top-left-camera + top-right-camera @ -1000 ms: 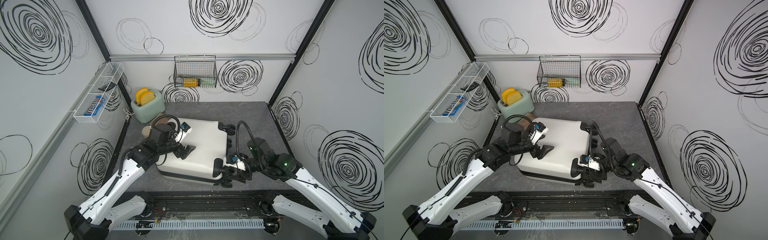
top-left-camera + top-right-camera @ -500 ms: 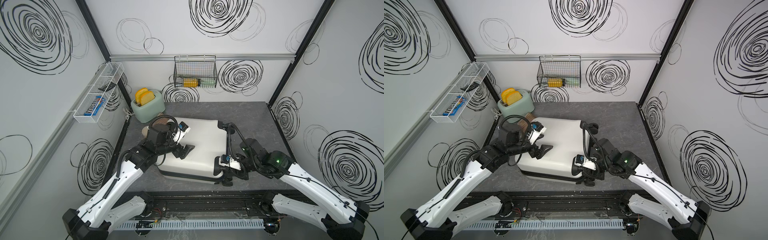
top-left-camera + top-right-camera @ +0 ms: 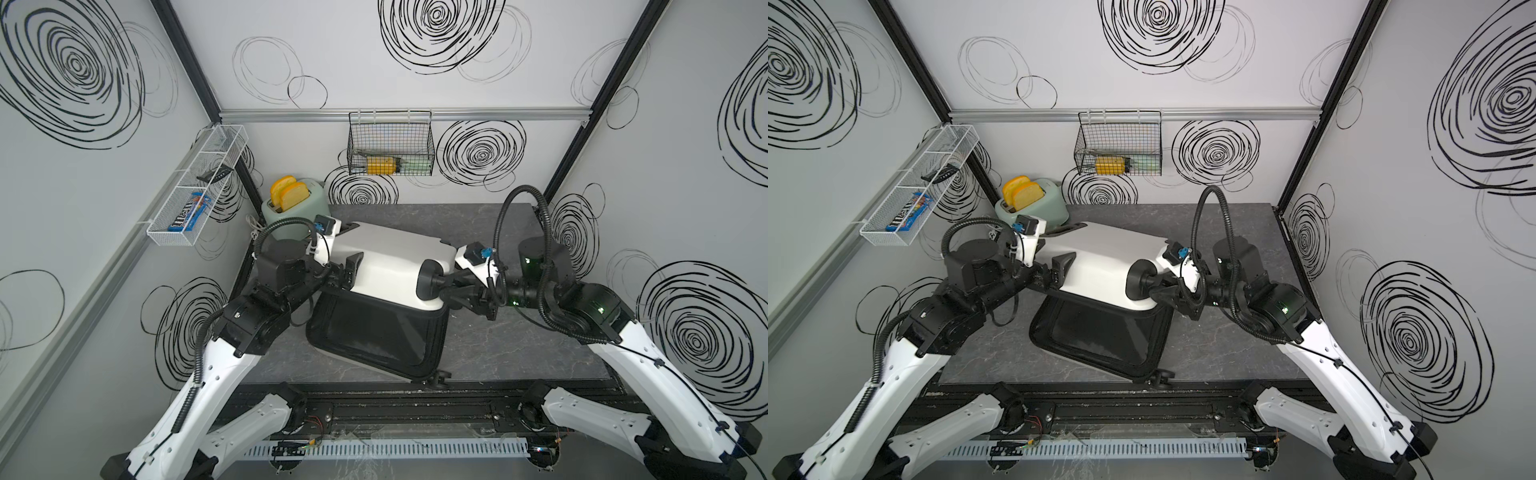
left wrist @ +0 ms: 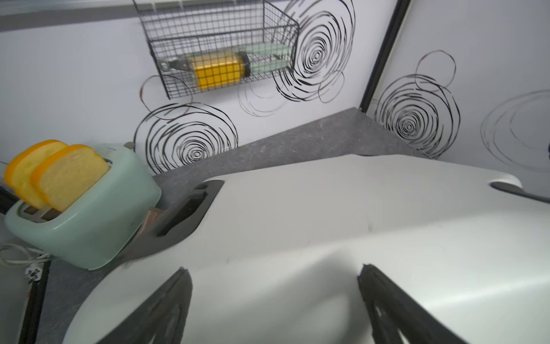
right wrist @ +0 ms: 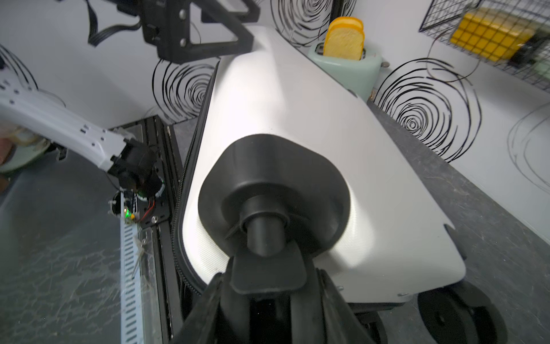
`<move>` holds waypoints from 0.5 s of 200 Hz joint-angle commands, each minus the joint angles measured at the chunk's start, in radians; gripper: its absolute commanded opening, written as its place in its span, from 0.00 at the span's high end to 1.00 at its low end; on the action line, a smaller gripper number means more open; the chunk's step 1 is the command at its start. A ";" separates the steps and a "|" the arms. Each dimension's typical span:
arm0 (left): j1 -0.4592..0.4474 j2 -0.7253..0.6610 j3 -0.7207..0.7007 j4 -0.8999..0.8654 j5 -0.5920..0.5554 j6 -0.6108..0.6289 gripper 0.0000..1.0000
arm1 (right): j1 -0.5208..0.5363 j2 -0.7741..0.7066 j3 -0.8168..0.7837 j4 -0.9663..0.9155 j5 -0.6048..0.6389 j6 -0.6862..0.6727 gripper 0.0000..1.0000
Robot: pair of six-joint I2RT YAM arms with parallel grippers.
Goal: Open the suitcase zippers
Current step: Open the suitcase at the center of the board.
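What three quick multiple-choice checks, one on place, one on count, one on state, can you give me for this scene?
1. Where does the toaster stand on the table?
A. far corner on the left arm's side, beside the suitcase
B. near edge on the right arm's side
C. inside the suitcase

2. How many bread slices stick out of it?
A. one
B. two
C. four

3. What state is the suitcase in?
A. zipped shut, lying flat
B. open, white upper shell raised off the black lining
C. standing upright on its wheels

Key:
1 A: both top views show it in that corner, behind the case.
2 B: two slices show in the left wrist view.
3 B: the right gripper is closed on a black caster of the lifted shell.
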 commanded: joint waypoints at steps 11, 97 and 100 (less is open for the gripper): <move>0.062 0.025 0.022 -0.132 -0.049 -0.059 0.08 | -0.154 -0.040 0.055 0.265 0.018 0.303 1.00; 0.180 0.082 -0.244 -0.113 0.117 -0.181 0.09 | -0.644 -0.104 -0.092 0.297 -0.065 0.531 1.00; 0.180 0.086 -0.251 -0.114 0.108 -0.189 0.09 | -0.650 -0.106 -0.096 0.300 -0.060 0.530 1.00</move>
